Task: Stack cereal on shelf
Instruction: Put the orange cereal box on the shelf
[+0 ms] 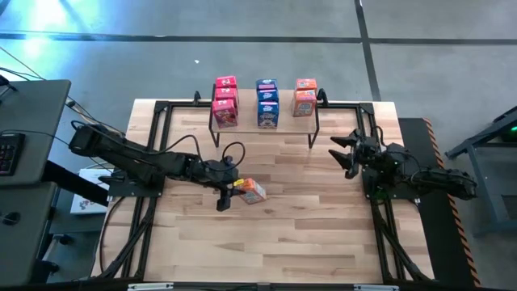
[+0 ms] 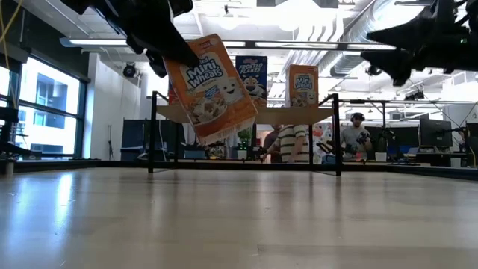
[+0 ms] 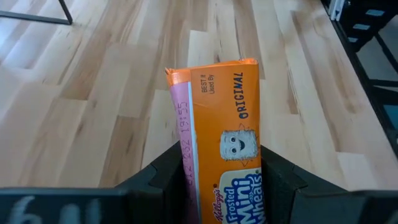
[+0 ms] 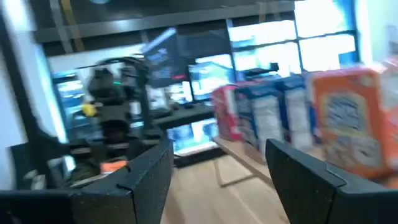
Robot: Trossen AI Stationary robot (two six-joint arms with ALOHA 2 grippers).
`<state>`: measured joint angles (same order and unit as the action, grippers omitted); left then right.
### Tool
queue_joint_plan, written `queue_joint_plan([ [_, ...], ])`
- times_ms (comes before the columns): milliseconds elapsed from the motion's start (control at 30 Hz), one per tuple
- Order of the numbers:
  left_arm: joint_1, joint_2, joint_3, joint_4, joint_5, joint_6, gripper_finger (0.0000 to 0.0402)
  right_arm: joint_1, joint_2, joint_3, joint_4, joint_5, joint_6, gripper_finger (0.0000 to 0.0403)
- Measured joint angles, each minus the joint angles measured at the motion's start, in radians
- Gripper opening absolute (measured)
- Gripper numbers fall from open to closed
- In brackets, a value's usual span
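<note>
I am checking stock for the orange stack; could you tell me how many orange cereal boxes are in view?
3, possibly more hidden. Two sit stacked at the right end of the shelf: upper box, lower box. The third orange box is held above the table by the left gripper.

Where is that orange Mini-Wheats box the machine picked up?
The orange Mini-Wheats box is clamped in the left end effector, lifted and tilted above the table's middle, in front of the shelf and left of the empty right end effector.

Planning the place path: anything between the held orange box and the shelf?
Nothing. In the high view, bare tabletop lies between the orange Mini-Wheats box, held by the left gripper, and the shelf.
</note>
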<state>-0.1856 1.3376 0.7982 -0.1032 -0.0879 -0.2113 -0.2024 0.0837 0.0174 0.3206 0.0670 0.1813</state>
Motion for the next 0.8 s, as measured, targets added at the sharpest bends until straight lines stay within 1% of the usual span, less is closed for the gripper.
queue_joint_plan([
  [67, 0.000, 0.000, 0.000, 0.000, 0.000, -0.020, 0.0138, 0.000, 0.001, 0.020, 0.002, -0.033, -0.022, 0.0248],
  [167, 0.000, 0.000, 0.000, 0.000, 0.000, -0.022, 0.0138, 0.000, 0.002, 0.057, 0.007, -0.047, -0.034, 0.0248],
  [300, 0.000, 0.000, 0.000, -0.002, -0.002, -0.022, 0.0138, 0.000, 0.003, 0.110, 0.006, -0.100, -0.103, 0.0248],
  [400, 0.000, 0.000, 0.000, -0.002, -0.002, -0.023, 0.0138, 0.000, 0.016, 0.156, -0.004, -0.105, -0.113, 0.0249],
  [467, 0.000, 0.000, 0.000, -0.002, -0.002, -0.022, 0.0138, 0.000, 0.034, 0.194, -0.045, -0.105, -0.142, 0.0253],
  [567, 0.000, 0.000, 0.000, -0.003, -0.002, -0.022, 0.0138, 0.000, 0.077, 0.248, -0.117, -0.102, -0.163, 0.0260],
  [800, 0.000, 0.000, 0.000, -0.003, -0.002, -0.023, 0.0138, 0.000, 0.250, 0.384, -0.167, -0.104, -0.209, 0.0279],
])
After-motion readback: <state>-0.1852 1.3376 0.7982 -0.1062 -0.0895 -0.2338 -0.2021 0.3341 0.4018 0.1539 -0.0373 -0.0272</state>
